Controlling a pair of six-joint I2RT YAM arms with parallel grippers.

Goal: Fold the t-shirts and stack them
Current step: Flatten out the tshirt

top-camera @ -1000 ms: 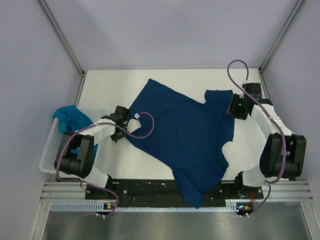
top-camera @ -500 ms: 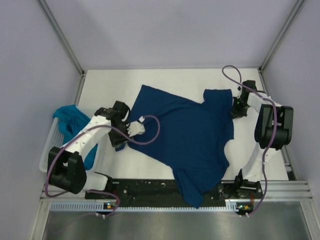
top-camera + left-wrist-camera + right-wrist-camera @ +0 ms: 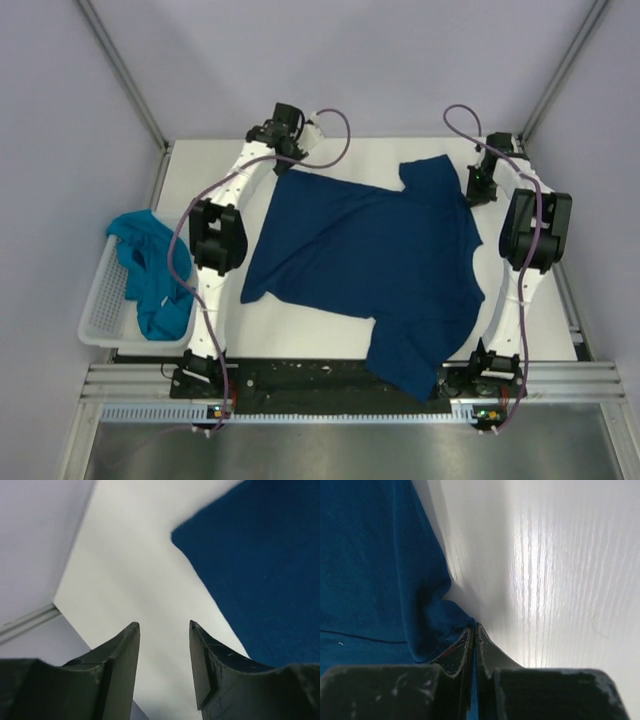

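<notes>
Where the navy t-shirt (image 3: 370,250) is lying: it is spreading mostly flat across the middle of the white table (image 3: 210,170), with one end reaching past the near edge onto the dark rail (image 3: 300,375) between the arm bases.
Left gripper (image 3: 162,625): it is sitting over the far left corner of the table, just beyond the shirt's far left corner. Its fingers (image 3: 125,650) are standing partly apart with only bare table showing between them, so it is holding nothing. The tips are not touching the table.
Right gripper (image 3: 474,626): it is pinching the navy shirt's far right edge, its jaws pressing together on a sliver of blue cloth. The fabric is puckering up toward the tips.
Arms: both are stretching from their bases to the far side of the table, the left running along the shirt's left side and the right along its right side.
Teal t-shirt (image 3: 150,270): it is lying bunched in the white basket (image 3: 95,325) at the table's left edge, with part of it draping over the far rim. It is lying apart from the navy shirt.
</notes>
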